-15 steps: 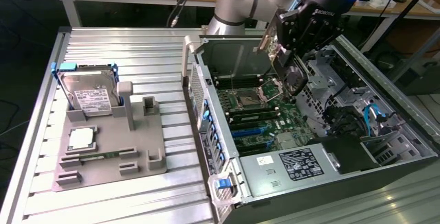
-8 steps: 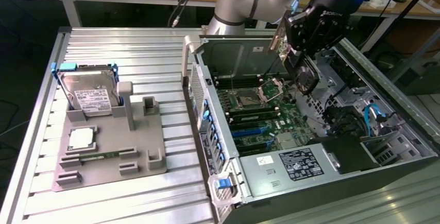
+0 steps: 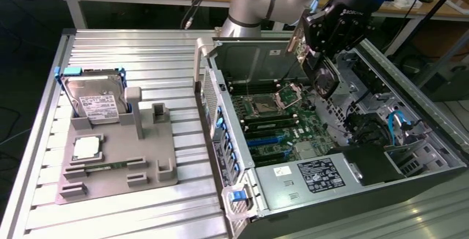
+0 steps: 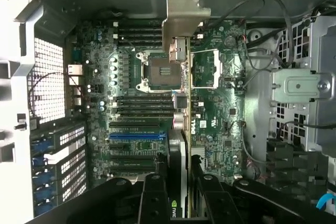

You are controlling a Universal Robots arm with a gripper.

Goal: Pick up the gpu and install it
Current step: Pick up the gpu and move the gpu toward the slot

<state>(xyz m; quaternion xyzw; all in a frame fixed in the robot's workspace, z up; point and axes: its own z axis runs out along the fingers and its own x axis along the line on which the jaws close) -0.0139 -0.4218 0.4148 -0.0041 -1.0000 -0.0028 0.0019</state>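
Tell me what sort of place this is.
Probably a robotics lab's computer-assembly bench: an open computer case on a ribbed metal table, a grey parts fixture holding a hard drive.

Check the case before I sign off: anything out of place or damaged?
Nothing looks spilled or broken. The gripper holds the gpu above the motherboard, not yet seated. The CPU socket stands open, its cover flipped up.

Holder [image 3: 157, 168]: grey slotted tray on the ribbed metal counter [image 3: 132, 217].
Hard drive [image 3: 91, 100]: tilted upright in a blue frame, at the holder's 11 o'clock.
Processor [image 3: 87, 148]: lying flat, at the holder's 9 o'clock.
Memory stick [image 3: 110, 166]: green, at the processor's 5 o'clock.
Power supply [image 3: 311, 177]: labelled, at the holder's 3 o'clock.
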